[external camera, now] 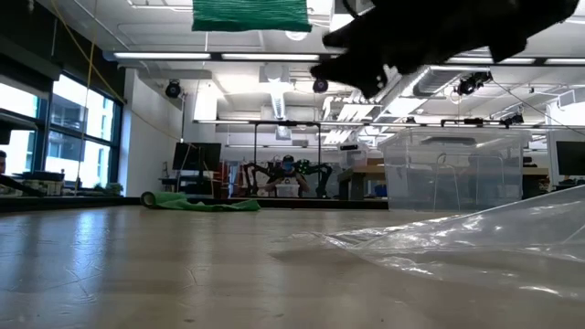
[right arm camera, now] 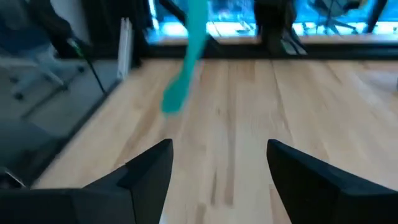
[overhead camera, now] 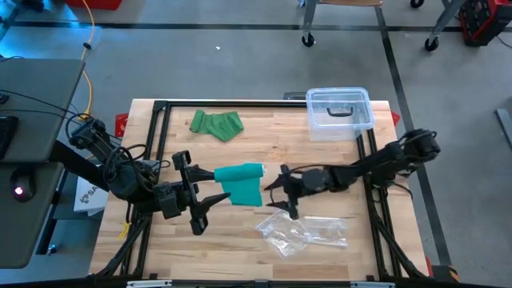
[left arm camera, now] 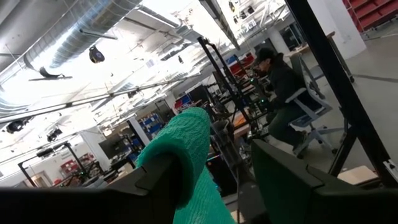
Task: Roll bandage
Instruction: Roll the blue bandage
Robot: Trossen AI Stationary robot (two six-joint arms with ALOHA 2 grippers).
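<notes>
On the left of the high view, the left arm reaches in over the table's left edge, and the left gripper point(overhead camera: 194, 192) holds the teal bandage point(overhead camera: 242, 184) up off the wooden table point(overhead camera: 240, 240). One finger point(left arm camera: 163, 180) presses against the rolled upper part in the left wrist view, where the roll curves over it; the other finger stands apart from the cloth, so whether both sides actually pinch it is hard to say. The jaws stand partly apart. From the roll a flap of bandage hangs down. In the low view only the bandage's bottom edge shows, cut off by the picture's top, clear of the tabletop.

Farther back on the table lies a second, darker green cloth point(overhead camera: 216, 124), crumpled, well apart from both grippers; the low view shows it as a low heap point(external camera: 196, 203).

To the right of the bandage, the right gripper point(overhead camera: 280, 192) hovers well below the hanging flap, its fingers spread and holding nothing. In the right wrist view the bandage point(right arm camera: 186, 59) hangs ahead as a blurred strip, not between the fingers.

A crinkled clear plastic bag point(overhead camera: 300, 232) lies on the table near the right gripper, toward the front edge. At the back right sits a clear plastic bin point(overhead camera: 340, 112); what is inside is too small to tell.
</notes>
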